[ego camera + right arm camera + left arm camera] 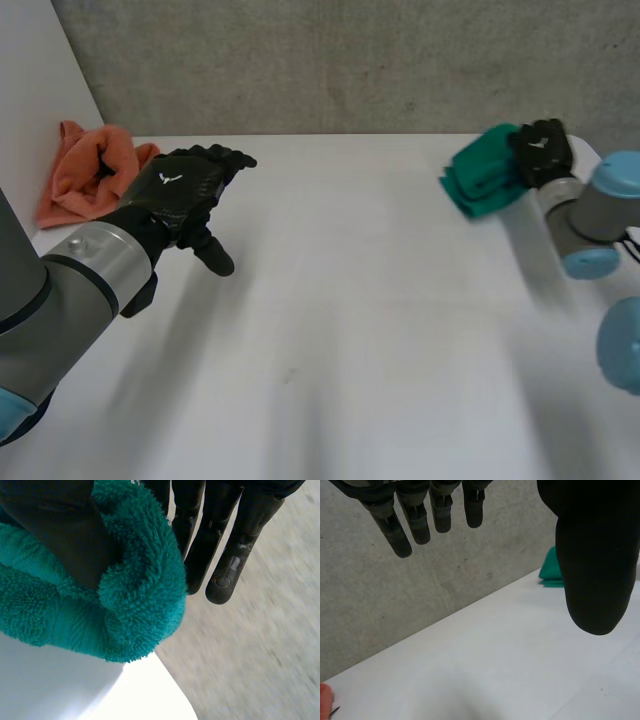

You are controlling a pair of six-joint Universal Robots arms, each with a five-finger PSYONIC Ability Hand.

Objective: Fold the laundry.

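A folded green towel (480, 180) hangs above the table's far right part. My right hand (542, 148) grips its right end. In the right wrist view the thumb (65, 535) and straight fingers (230, 555) pinch a thick fold of the green towel (130, 595) between them. A crumpled orange cloth (85, 175) sits at the far left, against the wall. My left hand (175, 195) hovers just right of it, above the table, open with fingers (415, 520) spread and thumb (595, 570) apart, holding nothing. The green towel (551, 572) shows far beyond that thumb.
The white table (380, 330) is bare across its middle and front. A grey concrete wall (350, 60) runs behind its far edge, and a white panel (40, 90) stands at the left. The towel is held above the table, left of the corner.
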